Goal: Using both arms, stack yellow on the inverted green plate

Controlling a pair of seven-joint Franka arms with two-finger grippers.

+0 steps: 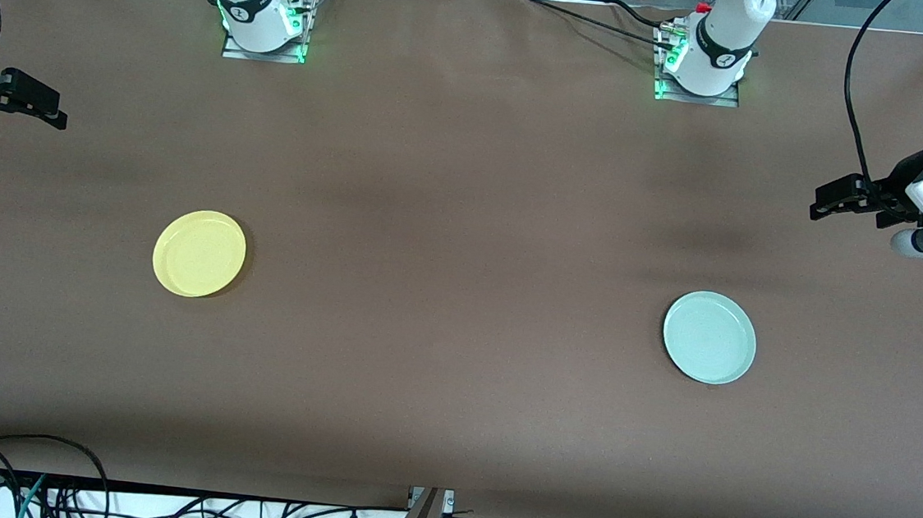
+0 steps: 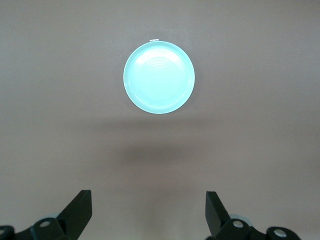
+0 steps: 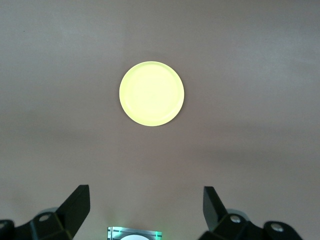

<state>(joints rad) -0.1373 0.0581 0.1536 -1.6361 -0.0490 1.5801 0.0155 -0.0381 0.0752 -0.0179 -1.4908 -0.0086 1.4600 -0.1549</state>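
Nearest the front camera lies the round pale mint-green plastic plate (image 1: 709,337), rim down on the brown worktop (image 1: 452,374) toward the left arm's end; its faint concentric rings show in the left wrist view (image 2: 159,77). Slightly farther from that camera, toward the right arm's end, lies the round plain yellow plastic plate (image 1: 199,253), rim up, well apart from the green one.

Left gripper (image 1: 833,198) hangs over the worktop's edge at its own end, fingers (image 2: 80,210) spread wide and empty. Right gripper (image 1: 25,99) hangs likewise at its edge, fingers (image 3: 77,205) wide and empty.

Each plate lies nearest its own arm: green to the left arm, yellow to the right. Being round, neither offers a preferred grasp axis. The green plate is already inverted.
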